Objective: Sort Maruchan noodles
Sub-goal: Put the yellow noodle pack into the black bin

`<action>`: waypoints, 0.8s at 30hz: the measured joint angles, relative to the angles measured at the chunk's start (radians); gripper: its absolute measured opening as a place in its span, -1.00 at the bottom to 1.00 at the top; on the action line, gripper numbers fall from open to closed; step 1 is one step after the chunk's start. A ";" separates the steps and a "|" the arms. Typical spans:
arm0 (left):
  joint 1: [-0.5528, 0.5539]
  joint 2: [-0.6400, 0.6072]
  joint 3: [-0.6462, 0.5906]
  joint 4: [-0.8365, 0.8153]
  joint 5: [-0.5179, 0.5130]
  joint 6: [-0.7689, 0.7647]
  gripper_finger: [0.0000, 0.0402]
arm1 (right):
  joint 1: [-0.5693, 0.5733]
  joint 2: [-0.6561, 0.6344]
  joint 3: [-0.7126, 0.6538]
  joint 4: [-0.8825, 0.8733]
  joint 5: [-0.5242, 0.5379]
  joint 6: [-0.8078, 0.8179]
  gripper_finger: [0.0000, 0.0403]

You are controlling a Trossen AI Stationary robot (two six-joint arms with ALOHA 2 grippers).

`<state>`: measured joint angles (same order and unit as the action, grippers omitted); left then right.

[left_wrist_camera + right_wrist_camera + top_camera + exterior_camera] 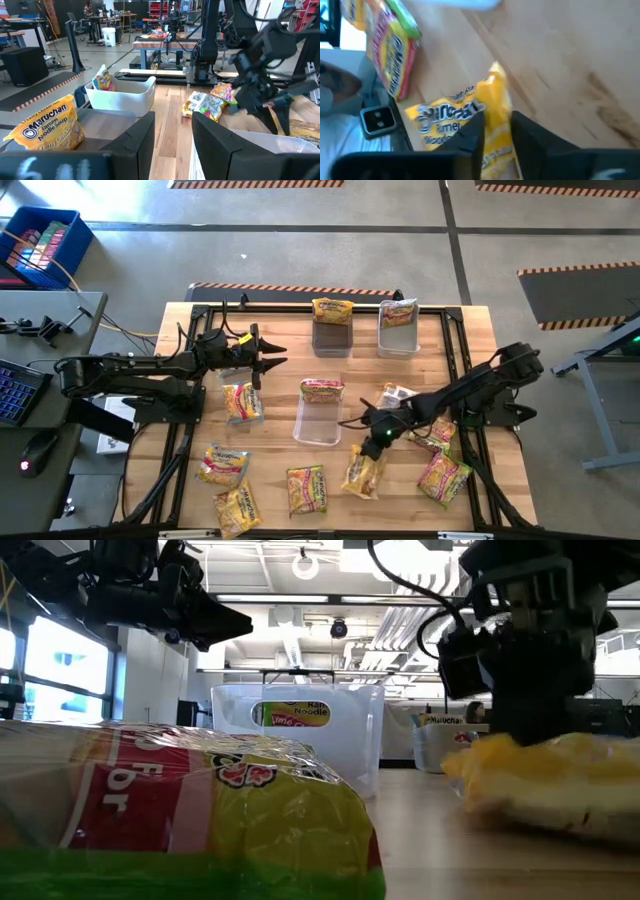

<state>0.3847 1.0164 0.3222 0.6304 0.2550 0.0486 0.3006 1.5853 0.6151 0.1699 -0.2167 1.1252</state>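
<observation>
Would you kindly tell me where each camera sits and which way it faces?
High: overhead, looking down; both arms, table.
Low: tabletop level, across to the clear bin; both arms above.
Left wrist: past left gripper toward white bin.
Right wrist: down at right gripper pinching yellow packet.
Shared: that packet.

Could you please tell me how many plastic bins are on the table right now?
3: a grey bin at the table's far edge, a white bin just to its right, and a clear bin near the table's middle. None looks hidden from above.
</observation>
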 joint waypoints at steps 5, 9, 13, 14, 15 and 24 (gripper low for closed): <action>0.000 0.000 0.000 -0.002 0.000 0.000 -0.40 | -0.014 -0.129 0.000 -0.156 0.041 0.003 -0.92; 0.000 0.000 0.000 -0.002 0.000 0.000 -0.40 | -0.020 -0.245 0.000 -0.292 0.094 0.002 -0.96; 0.000 0.000 0.000 0.001 0.000 0.000 -0.40 | -0.020 -0.305 0.000 -0.282 0.103 -0.008 -0.75; 0.000 0.000 0.000 0.001 0.000 0.000 -0.40 | -0.020 -0.305 0.000 -0.261 0.102 -0.016 -0.67; 0.000 0.000 0.000 0.002 0.000 0.000 -0.40 | -0.020 -0.300 0.000 -0.230 0.102 -0.028 -0.58; 0.000 0.000 0.000 0.003 0.000 0.000 -0.40 | -0.014 -0.145 0.001 -0.059 0.082 -0.141 0.18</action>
<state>0.3847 1.0164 0.3222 0.6331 0.2550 0.0486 0.2867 1.4407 0.6162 0.1110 -0.1342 0.9837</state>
